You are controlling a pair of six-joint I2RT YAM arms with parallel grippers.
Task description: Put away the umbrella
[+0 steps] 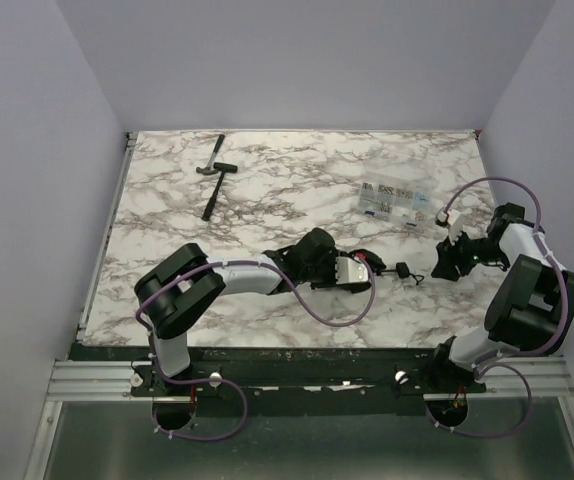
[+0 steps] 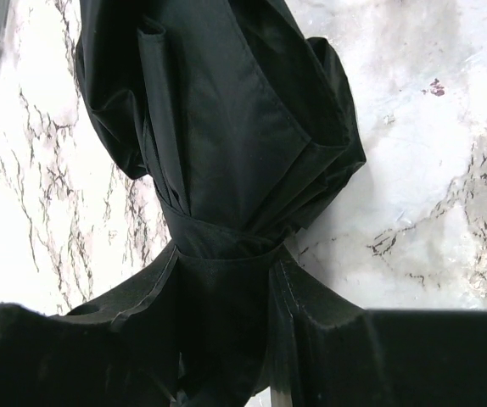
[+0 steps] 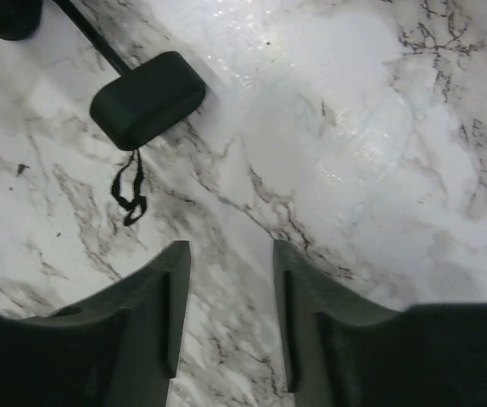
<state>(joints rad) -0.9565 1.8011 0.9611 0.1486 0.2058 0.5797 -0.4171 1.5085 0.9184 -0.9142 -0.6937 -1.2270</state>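
A black compact umbrella lies on a white marble-patterned tabletop, near the middle of the near edge, between two robot arms.

From above, the left arm reaches in from the left. The left gripper is clamped on the umbrella's bunched dark canopy. In its wrist view the fabric fills the gap between the two fingers and narrows to a waist where they pinch it.

The umbrella's long axis runs roughly left to right across the table. The canopy end is at the left gripper, and the thin shaft leads out to the small black handle, which points toward the right arm. A wrist strap trails from the handle onto the marble.

The right gripper is moderately open and holds nothing, with only bare marble between its fingers. In its wrist view the handle sits ahead and to the left of the fingers, close but not touching. The right arm is plainly the nearer one to the handle, so a push along the shaft to collapse the umbrella would likely fall to it.

Farther back lie a hammer on the left and a clear plastic compartment box of small parts on the right, both well apart from the umbrella.
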